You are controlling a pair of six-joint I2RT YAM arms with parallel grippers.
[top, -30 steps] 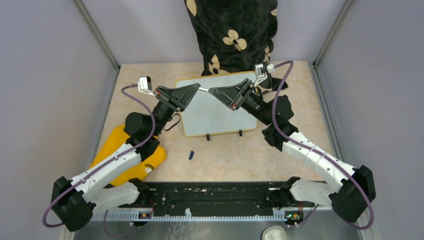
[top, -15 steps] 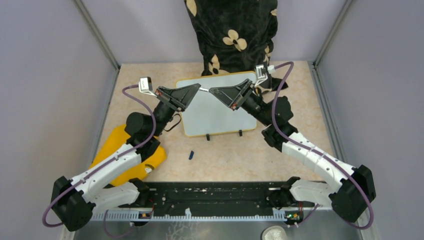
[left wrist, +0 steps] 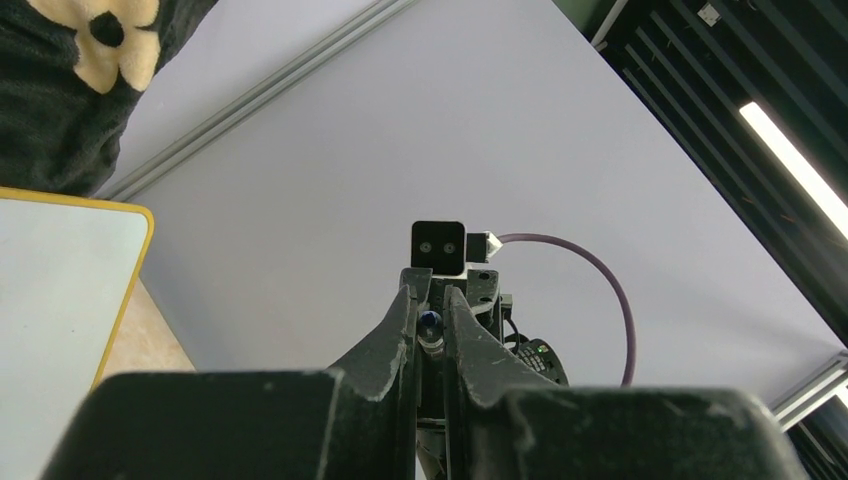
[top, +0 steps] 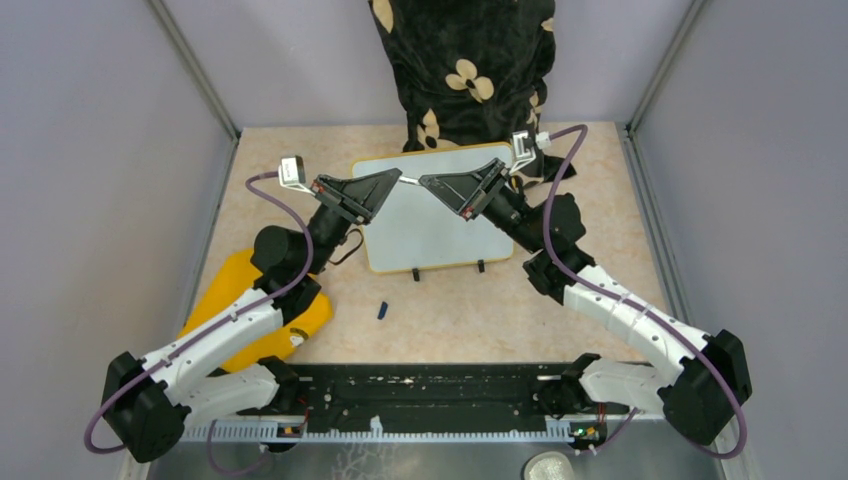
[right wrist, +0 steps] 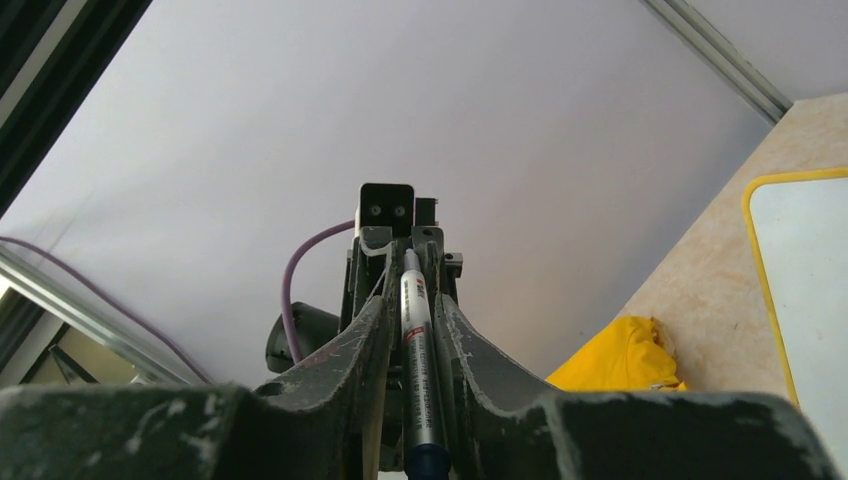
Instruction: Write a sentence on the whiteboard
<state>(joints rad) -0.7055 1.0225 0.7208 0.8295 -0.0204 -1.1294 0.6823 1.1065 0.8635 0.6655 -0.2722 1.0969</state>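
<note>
The whiteboard (top: 430,235), white with a yellow rim, lies flat at the table's back middle; its corner also shows in the wrist views (left wrist: 50,300) (right wrist: 810,280). No sentence shows on it. Above it a silver marker (top: 410,180) spans the two grippers, which face each other tip to tip with a small gap between. My left gripper (top: 398,176) (left wrist: 430,300) is shut on the marker's blue tip (left wrist: 430,322). My right gripper (top: 422,183) (right wrist: 413,305) has the marker's barrel (right wrist: 415,350) lying lengthwise between its jaws, which stand very close on both sides. Whether they press it I cannot tell.
A small blue cap (top: 382,310) lies on the table in front of the board. A yellow cloth (top: 225,290) (right wrist: 625,360) sits at the near left under the left arm. A dark flowered cloth (top: 465,70) hangs behind the board. Grey walls enclose three sides.
Almost nothing has moved. The right gripper has shifted very slightly to the right along the marker. The left arm holds still.
</note>
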